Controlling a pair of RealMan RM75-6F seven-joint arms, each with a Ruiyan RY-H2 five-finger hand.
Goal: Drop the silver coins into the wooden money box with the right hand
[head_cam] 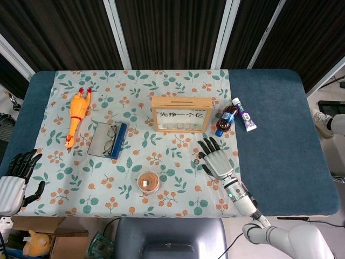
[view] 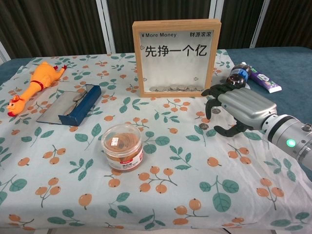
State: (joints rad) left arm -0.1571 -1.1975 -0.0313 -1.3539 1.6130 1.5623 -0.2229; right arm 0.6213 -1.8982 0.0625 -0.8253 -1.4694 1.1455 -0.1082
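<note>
The wooden money box (head_cam: 179, 114) (view: 176, 57) stands upright behind the middle of the cloth, with several silver coins (view: 175, 88) lying along its bottom behind the glass. Two loose silver coins lie on the cloth in front of the box's right corner. My right hand (head_cam: 215, 159) (view: 235, 109) hovers low just right of those coins, fingers spread and curved downward, holding nothing. Whether another coin lies under it is hidden. My left hand (head_cam: 14, 179) rests off the table's near left corner, fingers apart and empty.
A cola bottle (head_cam: 226, 120) (view: 238, 75) and a tube (head_cam: 243, 114) (view: 263, 80) lie just behind the right hand. A round jar (head_cam: 147, 182) (view: 123, 146), a glasses case (head_cam: 108, 139) (view: 73, 105) and a rubber chicken (head_cam: 77, 116) (view: 34, 85) sit to the left.
</note>
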